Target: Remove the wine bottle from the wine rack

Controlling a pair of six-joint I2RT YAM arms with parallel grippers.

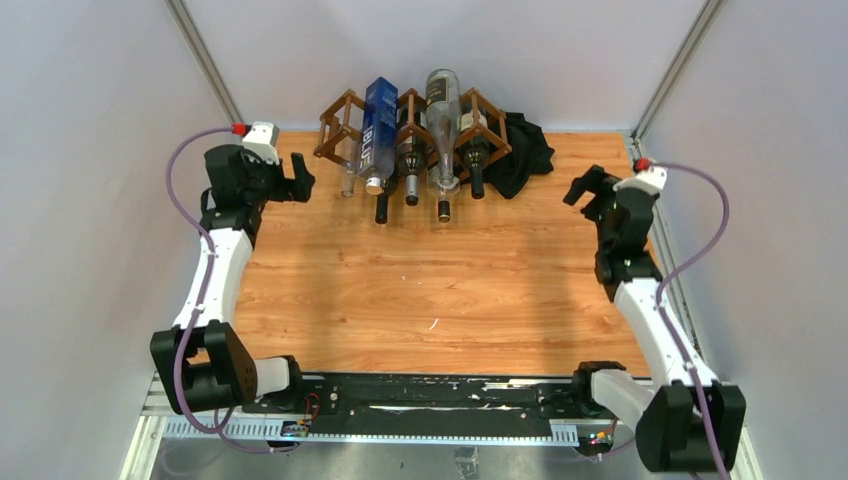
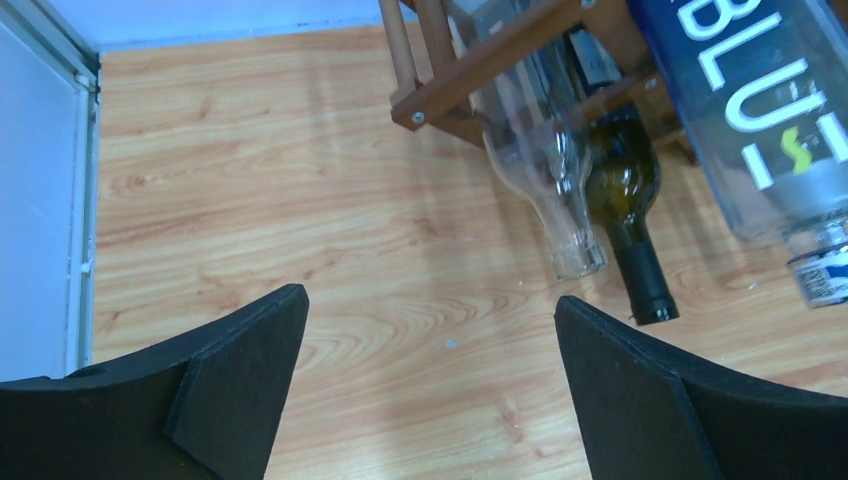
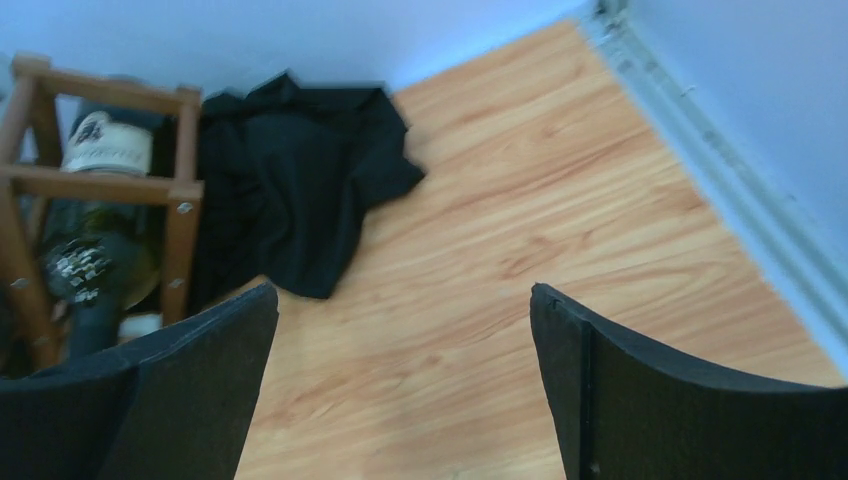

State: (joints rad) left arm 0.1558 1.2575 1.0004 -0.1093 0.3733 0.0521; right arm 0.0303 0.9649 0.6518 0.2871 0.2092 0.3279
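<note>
The dark wooden wine rack [image 1: 330,125] stands at the back middle of the table with several bottles lying in it, necks toward me. Among them are a blue bottle [image 1: 378,130], a tall clear bottle [image 1: 443,120] and a dark green wine bottle [image 1: 411,170]. My left gripper [image 1: 300,178] hovers open just left of the rack. The left wrist view shows the rack [image 2: 480,70], a clear bottle [image 2: 555,190] and a green wine bottle [image 2: 625,190] ahead of the open left gripper [image 2: 430,300]. My right gripper [image 1: 580,188] stands open to the right; the right gripper [image 3: 403,295] is empty.
A crumpled black cloth [image 1: 525,150] lies against the rack's right end, also in the right wrist view as the cloth [image 3: 290,190] beside the rack [image 3: 100,180]. Pale walls with metal rails [image 1: 205,60] close in the table on three sides.
</note>
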